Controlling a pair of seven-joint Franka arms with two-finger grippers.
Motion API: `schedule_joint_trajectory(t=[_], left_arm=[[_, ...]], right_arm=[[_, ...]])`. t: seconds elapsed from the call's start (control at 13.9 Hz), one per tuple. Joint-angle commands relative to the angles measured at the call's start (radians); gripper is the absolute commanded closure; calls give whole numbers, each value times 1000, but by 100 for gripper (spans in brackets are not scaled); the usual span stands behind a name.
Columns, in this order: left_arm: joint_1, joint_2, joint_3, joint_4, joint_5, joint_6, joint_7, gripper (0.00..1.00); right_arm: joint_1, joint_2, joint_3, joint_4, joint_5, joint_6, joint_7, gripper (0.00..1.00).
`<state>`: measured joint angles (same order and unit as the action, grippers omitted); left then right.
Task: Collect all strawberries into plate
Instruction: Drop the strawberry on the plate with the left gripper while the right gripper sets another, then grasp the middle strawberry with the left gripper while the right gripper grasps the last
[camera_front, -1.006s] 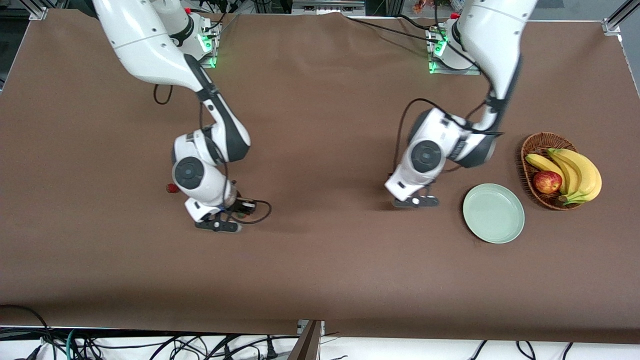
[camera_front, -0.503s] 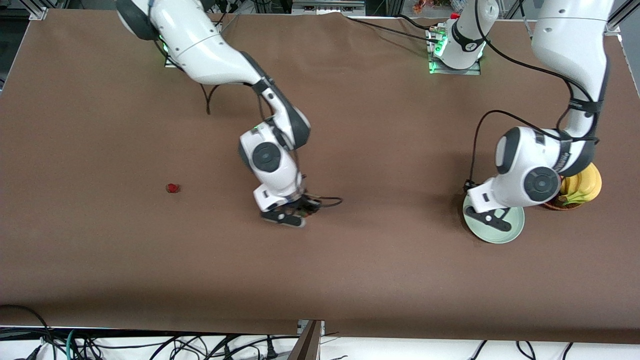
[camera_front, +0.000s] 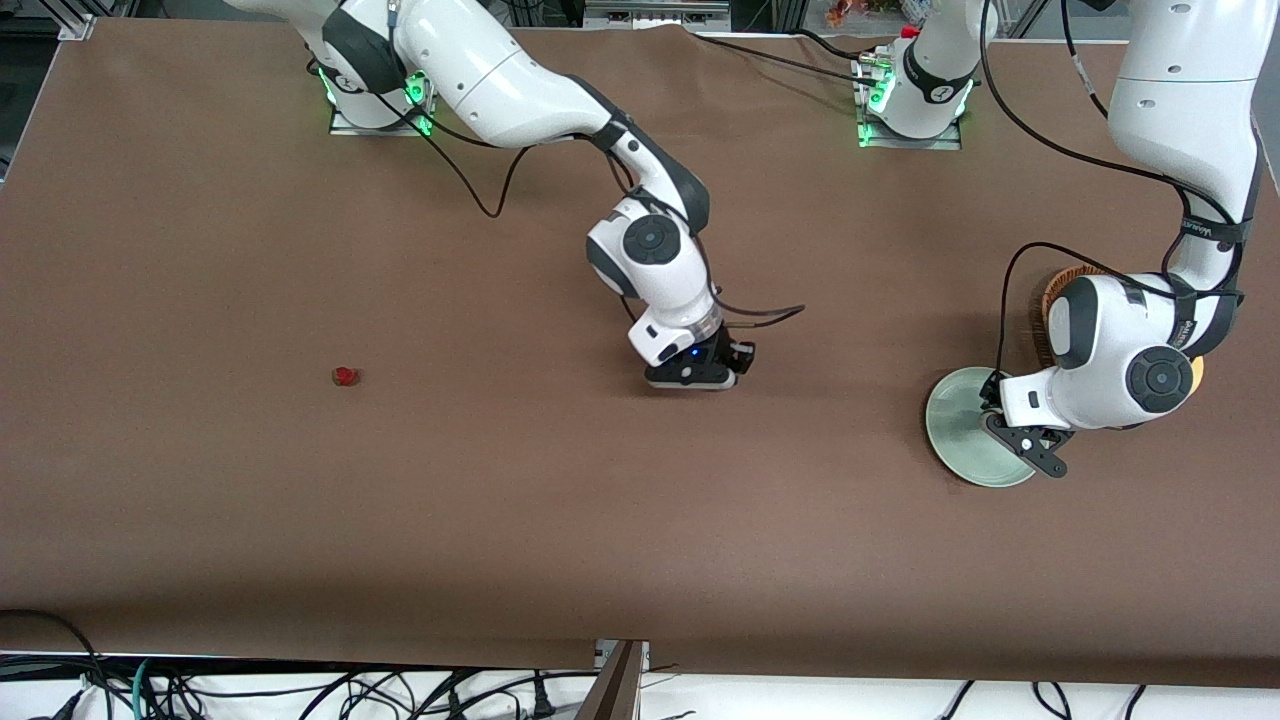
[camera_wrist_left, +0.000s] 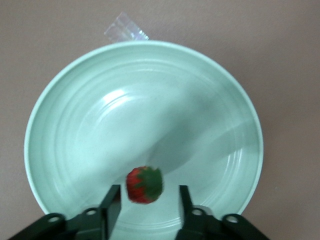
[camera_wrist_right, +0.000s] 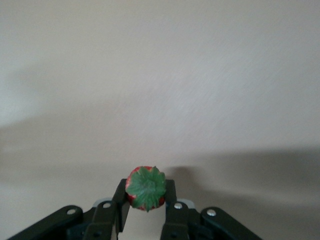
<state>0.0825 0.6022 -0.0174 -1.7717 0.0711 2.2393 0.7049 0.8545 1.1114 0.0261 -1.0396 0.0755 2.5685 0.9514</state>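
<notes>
no readable writing showed anywhere; the left tool (camera_wrist_left: 145, 212) hung over the plate (camera_wrist_left: 65, 125), fingers parted around a strawberry (camera_wrist_left: 144, 184), contact unclear; the right tool (camera_wrist_right: 145, 212) pinched a second strawberry (camera_wrist_right: 145, 188) above bare counter (camera_front: 520, 500); a third strawberry (camera_front: 346, 376) lay toward the right arm's end; the left arm hid most of a wicker basket (camera_front: 1045, 300).

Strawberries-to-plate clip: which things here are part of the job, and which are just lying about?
Job:
- plate
- strawberry between the open left gripper fingers, over the plate
- strawberry in the right gripper, over mid-table
- strawberry on the table, toward the right arm's end

Lying about:
- basket, mostly hidden by the left arm
</notes>
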Motion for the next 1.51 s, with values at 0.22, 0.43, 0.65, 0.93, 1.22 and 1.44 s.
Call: schedule_joint_trajectory(t=[0.22,0.43,0.65,0.93,1.22,1.44], left_arm=[[-9,-65,-84,20,-5,-105,-107,0],[-7,-76,-172,18,-5,-144,-304,0],[-23,-62,-268,11,-5,-133,-595,0],[-128,-25,-294,0,-5,-51,-972,0],[-269,22,-292,-3,6,83,-1367,0],[-323,51,-283,-31,13,169,-1452,0]], right_arm=[[25,36,-14,52,9,6,20,0],[-60,-45,-5,59,9,-169,-52,0],[-188,-122,-3,56,29,-328,-231,0],[-340,-168,-5,53,41,-538,-488,0],[-485,-197,-26,41,23,-781,-692,0],[-519,-235,-138,-52,21,-817,-871,0]])
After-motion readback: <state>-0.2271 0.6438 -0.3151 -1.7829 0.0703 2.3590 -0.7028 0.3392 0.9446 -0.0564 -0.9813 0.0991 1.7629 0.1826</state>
